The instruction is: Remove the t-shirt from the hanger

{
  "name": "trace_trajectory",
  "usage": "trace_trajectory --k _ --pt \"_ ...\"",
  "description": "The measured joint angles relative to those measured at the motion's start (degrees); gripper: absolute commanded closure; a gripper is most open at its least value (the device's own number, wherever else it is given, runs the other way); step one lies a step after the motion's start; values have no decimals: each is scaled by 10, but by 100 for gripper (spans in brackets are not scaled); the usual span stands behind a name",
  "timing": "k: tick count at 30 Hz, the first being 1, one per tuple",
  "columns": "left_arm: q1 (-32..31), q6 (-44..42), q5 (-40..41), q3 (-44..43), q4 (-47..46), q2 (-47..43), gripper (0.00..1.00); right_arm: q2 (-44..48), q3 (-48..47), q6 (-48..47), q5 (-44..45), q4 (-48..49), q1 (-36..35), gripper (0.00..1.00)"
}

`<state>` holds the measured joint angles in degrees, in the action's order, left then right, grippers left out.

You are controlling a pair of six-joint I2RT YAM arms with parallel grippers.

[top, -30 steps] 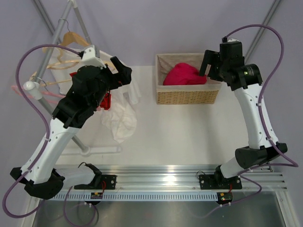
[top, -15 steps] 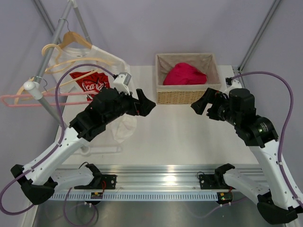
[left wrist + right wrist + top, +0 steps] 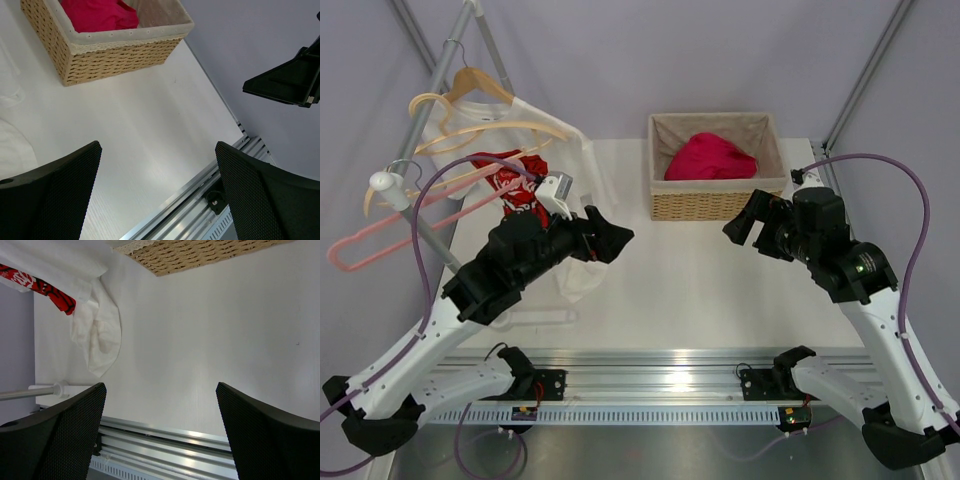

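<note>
The magenta-red t-shirt [image 3: 710, 157] lies crumpled inside the wicker basket [image 3: 715, 205] at the back of the table, and shows again in the left wrist view [image 3: 100, 12]. A bare pale cream hanger [image 3: 515, 126] hangs on the rack at the far left, across a white shirt. My left gripper [image 3: 608, 236] hovers open over the table left of the basket, nothing between its fingers [image 3: 55, 195]. My right gripper [image 3: 744, 224] hovers open just in front of the basket's right half, also empty [image 3: 160, 435].
The rack [image 3: 430, 75] also carries a brown wooden hanger [image 3: 480, 80], a tilted pink hanger [image 3: 380, 238] and a white shirt [image 3: 582, 262] with a red print [image 3: 515, 185] drooping onto the table. An aluminium rail [image 3: 650, 380] runs along the near edge.
Both arms have come down and back: the left from the rack, the right from the basket. The hangers are swinging, the pink one tilted down. The t-shirt stayed in the basket.
</note>
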<state>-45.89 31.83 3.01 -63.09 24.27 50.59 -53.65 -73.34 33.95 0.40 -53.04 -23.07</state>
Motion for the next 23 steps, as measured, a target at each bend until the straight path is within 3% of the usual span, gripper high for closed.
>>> trace_trajectory --k 23 --pt "-1 2 17 18 1 -22 1 6 -1 2 11 0 0 0"
